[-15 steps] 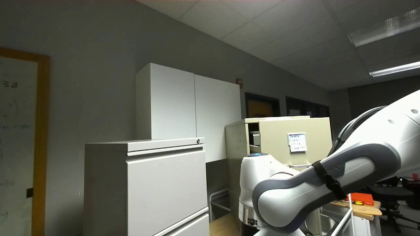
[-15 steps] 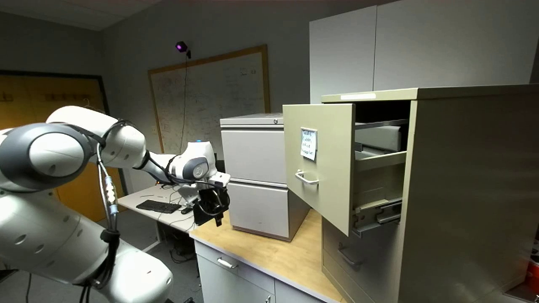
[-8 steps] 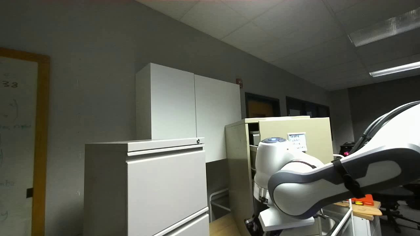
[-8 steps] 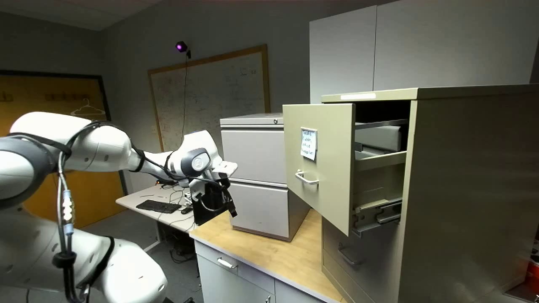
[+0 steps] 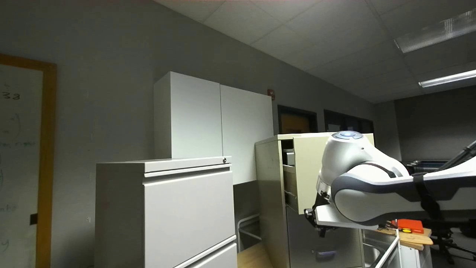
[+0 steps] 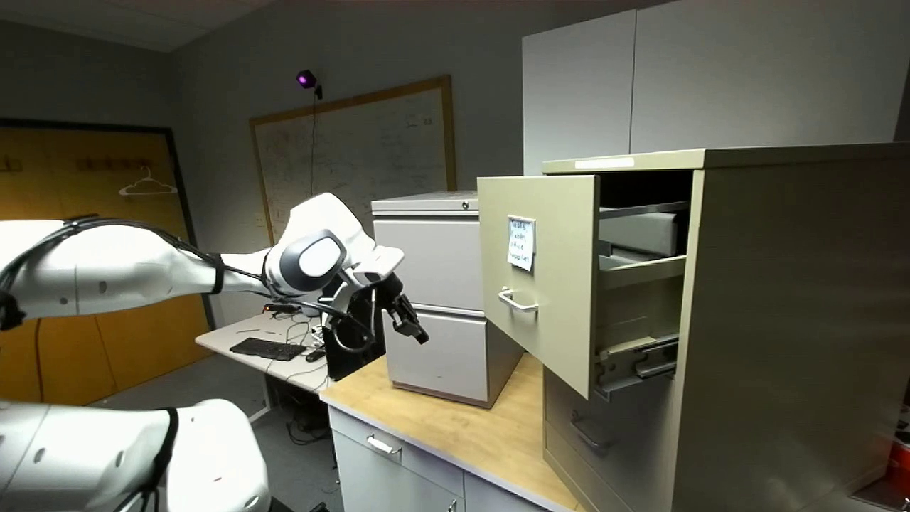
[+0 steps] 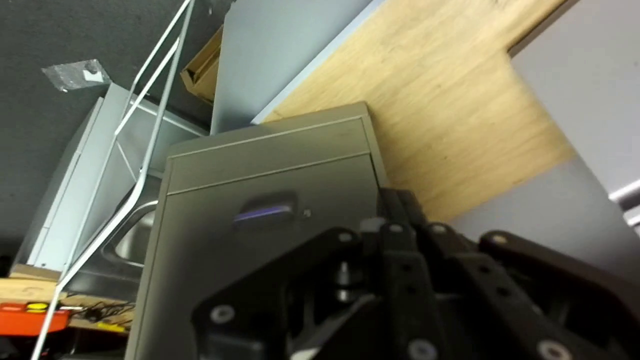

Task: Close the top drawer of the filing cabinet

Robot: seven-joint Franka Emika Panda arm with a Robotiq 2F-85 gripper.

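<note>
The beige metal top drawer [image 6: 558, 281] is pulled out from the narrow beige metal filing cabinet [image 6: 796, 306]; in both exterior views its tall flat front [image 5: 308, 171] stands forward of the cabinet body, so the inside can be seen. The closing is not yet done, and I judge that I am at the approach. My black two-finger gripper [image 6: 418, 333] hangs apart from this front in an exterior view, and I see nothing held in it. In the wrist view its dark fingers [image 7: 408, 204] lie close together, with almost no gap.

About the handling: the drawer looks like painted sheet metal, so I expect the front to be stiff and not fragile, but rather smooth, and my fingers may slide on it. It carries a grey box-like thing [image 6: 637, 233], whose weight I cannot tell; probably the whole is heavy, yet it should roll on its grey metal runner [image 6: 657, 359] with a steady push. To take hold is not necessary, I think. The pale curved bar handle [image 6: 518, 305] could be grasped, but for closing I would press the narrowed fingers on the bare metal beside it, near the middle of the width. If I press too much to one edge, the drawer may twist and bind. I should avoid to rub the small white paper sheet [image 6: 521, 244] above the handle, which could tear.
</note>
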